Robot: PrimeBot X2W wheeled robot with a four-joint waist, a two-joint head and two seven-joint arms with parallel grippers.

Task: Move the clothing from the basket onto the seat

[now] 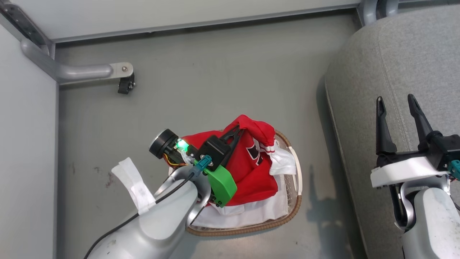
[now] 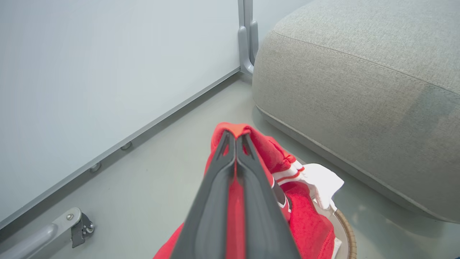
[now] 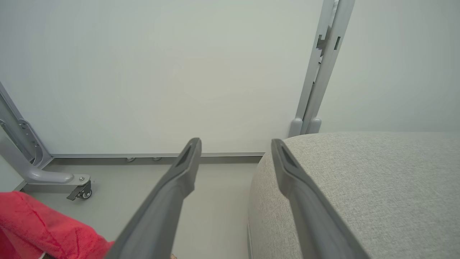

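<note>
I record my left gripper [image 1: 237, 131] clamped on a raised fold of soft red clothing [image 1: 251, 172] heaped in one oval woven-rimmed basket [image 1: 293, 210], left of one rounded grey fabric seat [image 1: 395, 54]; right gripper [image 1: 395, 100] spread, empty.

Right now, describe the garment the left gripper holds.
Beside the large grey woven-fabric sofa, an oval white plastic basket with a brown woven rim sits on the floor. The left gripper pinches bright red clothing heaped in it; red-and-white striped trim sets it apart from the white liner.
</note>
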